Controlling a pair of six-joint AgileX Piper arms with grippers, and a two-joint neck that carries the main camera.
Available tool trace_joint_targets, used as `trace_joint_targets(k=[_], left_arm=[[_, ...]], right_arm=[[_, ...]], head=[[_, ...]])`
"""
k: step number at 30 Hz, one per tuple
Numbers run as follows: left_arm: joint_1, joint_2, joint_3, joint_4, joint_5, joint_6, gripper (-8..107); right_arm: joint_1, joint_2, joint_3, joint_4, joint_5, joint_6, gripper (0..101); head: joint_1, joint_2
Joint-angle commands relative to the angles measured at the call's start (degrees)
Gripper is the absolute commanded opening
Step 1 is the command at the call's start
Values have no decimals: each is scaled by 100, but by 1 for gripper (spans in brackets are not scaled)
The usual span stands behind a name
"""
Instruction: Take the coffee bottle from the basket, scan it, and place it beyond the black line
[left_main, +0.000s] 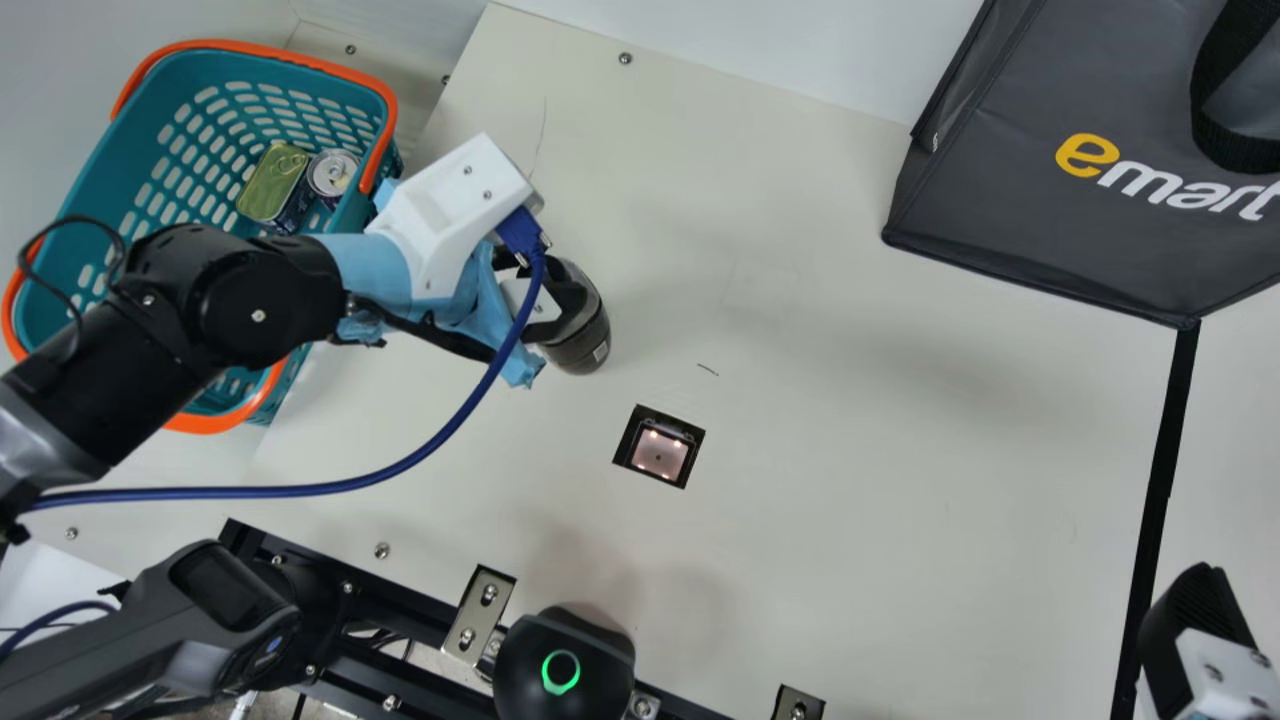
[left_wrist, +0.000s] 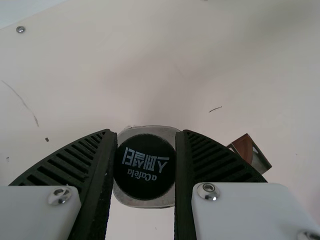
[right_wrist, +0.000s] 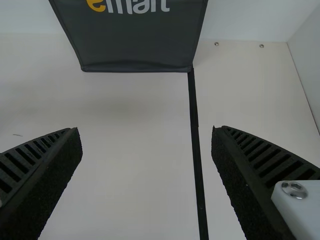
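Observation:
My left gripper (left_main: 562, 292) is over the table just right of the basket (left_main: 345, 72), shut on the coffee bottle (left_main: 585, 335). The dark bottle is above and left of the square scanner window (left_main: 658, 455). In the left wrist view, the bottle's round black cap (left_wrist: 145, 167) sits between both ribbed fingers of the left gripper (left_wrist: 145, 135). Part of my right gripper (left_main: 1195, 635) shows at the main view's lower right, beside the black line (left_main: 1160, 480). From the right wrist, the right gripper (right_wrist: 146, 130) stands open, and the black line (right_wrist: 195, 120) runs between its fingers.
Cans (left_main: 333, 172) lie in the basket. A dark bag (left_main: 1020, 200) stands at the back right, its corner at the line's end. A black device with a green ring (left_main: 565, 665) and a grey handheld device (left_main: 190, 630) are along the front edge.

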Motion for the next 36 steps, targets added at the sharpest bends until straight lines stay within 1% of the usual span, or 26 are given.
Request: trace_joint_targets(k=[1,13,26,36], left_arm=[[-8,0,6,26,-12,-14,50],[-57,4,-1,157,-61,-136,90],[-85,5,-222,243,133,-184,90],[48,-19,-650,345,355,-262,90]], right_arm=[[0,0,0,0,0,0,91],[0,0,0,0,6,0,91],[0,0,0,0,6,0,91],[0,0,0,0,6,0,91]], head=[[-148,14],[-148,14],[-148,14],[-148,14]])
